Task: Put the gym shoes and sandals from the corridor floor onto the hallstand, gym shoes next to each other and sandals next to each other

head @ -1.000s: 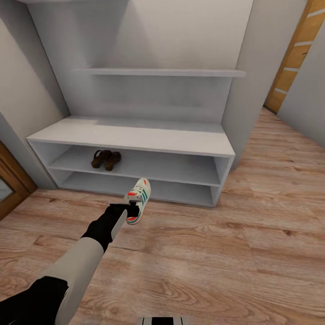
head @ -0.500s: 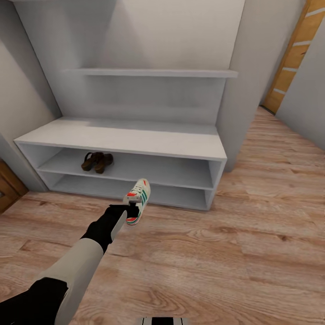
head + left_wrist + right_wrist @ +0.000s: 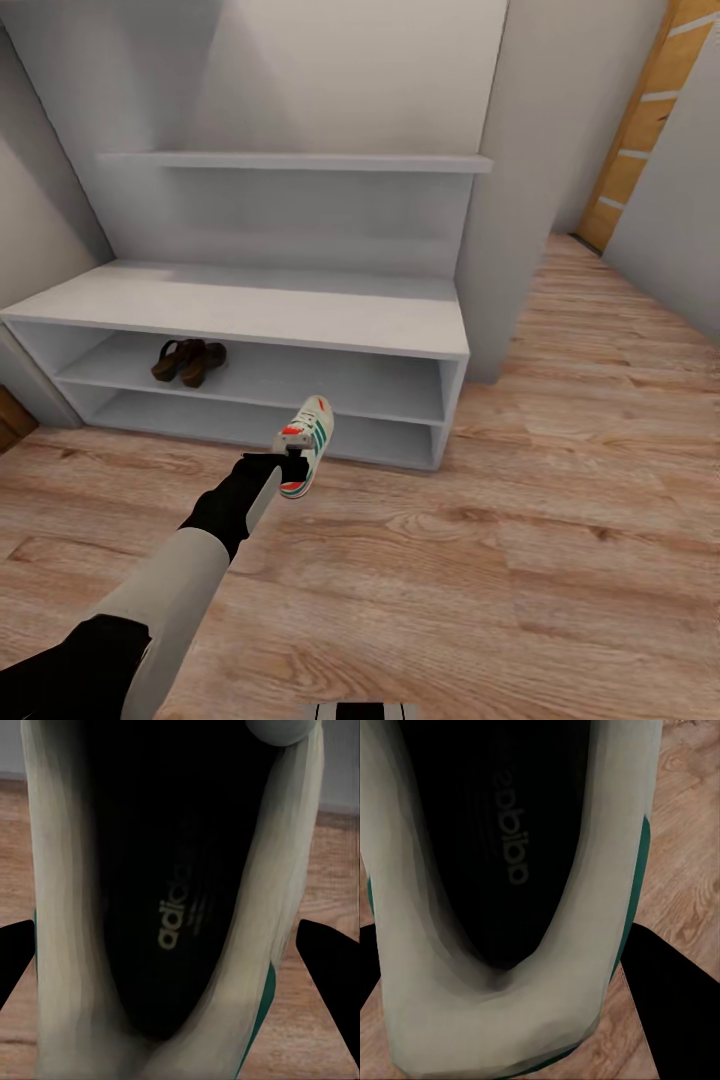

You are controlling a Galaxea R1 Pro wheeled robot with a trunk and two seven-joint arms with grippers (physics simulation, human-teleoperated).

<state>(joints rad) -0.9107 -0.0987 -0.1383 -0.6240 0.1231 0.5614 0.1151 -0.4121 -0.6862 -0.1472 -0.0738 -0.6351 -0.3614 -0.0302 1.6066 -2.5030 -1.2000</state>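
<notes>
hallstand (image 3: pixel 300 310) top bare, sandals (image 3: pixel 187 360) occupy upper shelf

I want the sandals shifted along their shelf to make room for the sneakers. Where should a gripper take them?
Judging from the head view, grip a sandal of the pair across its narrow width at mid-length, coming from the hallstand's open front, low and level. The bench top above blocks a descent from overhead; finer strap detail is too small to tell.

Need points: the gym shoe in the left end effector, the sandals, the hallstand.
gym shoe (image 3: pixel 305 447): head view, on the laced upper, held off the floor by the left end effector (image 3: pixel 292 466).
sandals (image 3: pixel 187 360): head view, where the pair meets, on the upper shelf row.
hallstand (image 3: pixel 300 310): head view, bare flat top.
</notes>
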